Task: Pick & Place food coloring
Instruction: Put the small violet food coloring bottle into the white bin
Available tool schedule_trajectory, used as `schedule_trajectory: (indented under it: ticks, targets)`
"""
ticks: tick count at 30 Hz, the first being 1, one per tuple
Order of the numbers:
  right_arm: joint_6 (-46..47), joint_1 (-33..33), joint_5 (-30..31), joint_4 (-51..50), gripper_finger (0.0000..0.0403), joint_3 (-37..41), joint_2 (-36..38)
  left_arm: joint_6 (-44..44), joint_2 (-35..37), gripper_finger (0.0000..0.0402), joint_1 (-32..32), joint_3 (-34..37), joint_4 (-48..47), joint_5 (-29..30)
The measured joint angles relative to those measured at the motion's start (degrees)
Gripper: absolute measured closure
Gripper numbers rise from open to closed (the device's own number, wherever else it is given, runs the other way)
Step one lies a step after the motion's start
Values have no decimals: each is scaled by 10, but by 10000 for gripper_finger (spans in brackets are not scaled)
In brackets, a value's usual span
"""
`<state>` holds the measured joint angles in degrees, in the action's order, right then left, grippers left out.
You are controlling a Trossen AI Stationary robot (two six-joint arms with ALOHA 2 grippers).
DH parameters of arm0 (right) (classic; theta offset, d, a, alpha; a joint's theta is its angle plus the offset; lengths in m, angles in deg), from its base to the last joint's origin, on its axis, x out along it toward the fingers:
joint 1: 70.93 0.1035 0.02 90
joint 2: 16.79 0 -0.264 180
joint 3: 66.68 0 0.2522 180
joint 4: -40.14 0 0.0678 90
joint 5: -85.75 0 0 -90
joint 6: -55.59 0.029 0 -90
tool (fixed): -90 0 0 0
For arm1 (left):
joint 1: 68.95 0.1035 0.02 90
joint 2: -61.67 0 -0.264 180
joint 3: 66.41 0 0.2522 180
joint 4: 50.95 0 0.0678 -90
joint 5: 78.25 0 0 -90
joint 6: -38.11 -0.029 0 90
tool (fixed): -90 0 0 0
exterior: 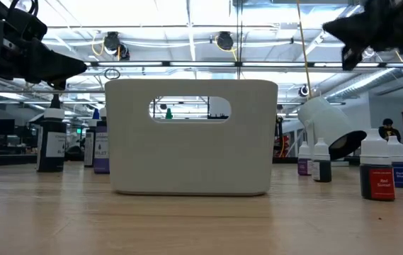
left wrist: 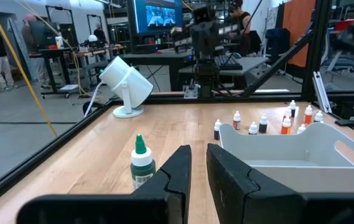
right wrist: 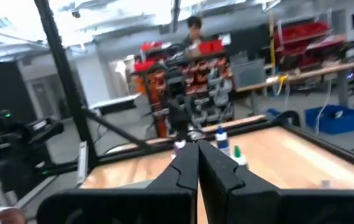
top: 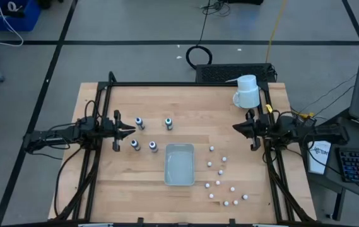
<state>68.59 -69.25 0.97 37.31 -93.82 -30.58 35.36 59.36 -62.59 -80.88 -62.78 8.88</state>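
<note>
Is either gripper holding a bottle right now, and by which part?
Nothing is held. The left gripper is slightly open and the right gripper is shut on nothing, both hanging above the table, clear of the bottles.

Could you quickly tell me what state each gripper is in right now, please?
Left gripper: slightly open, holding nothing, poised near the four bottles.
Right gripper: closed, holding nothing, below the white lamp.

Table [top: 135, 176] is showing light wood planking, smooth, with a faint sheen. Bin [top: 179, 165] is presenting as matt white plastic. Lamp [top: 247, 92] is looking smooth, white. Both grippers' fingers [left wrist: 177, 171] are appearing as matt black plastic.
</note>
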Motion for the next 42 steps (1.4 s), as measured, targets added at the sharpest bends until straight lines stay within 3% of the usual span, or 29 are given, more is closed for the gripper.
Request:
schedule_trajectory:
  ticks: [4,8,13,17,24,42]
  targets:
    - [-2,19,39,-124,403,-125,-196,0,0,344,0,0,0,0]
    - [-15,30,38,-304,392,-293,-397,0,0,344,0,0,0,0]
    - [-17,41,36,-531,330,-464,-595,0,0,344,0,0,0,0]
    - [-9,49,35,-626,271,-524,-689,0,0,344,0,0,0,0]
    - [24,56,5,-631,221,-531,-751,0,0,344,0,0,0,0]
    - [28,56,-29,-457,218,-435,-771,0,0,344,0,0,0,0]
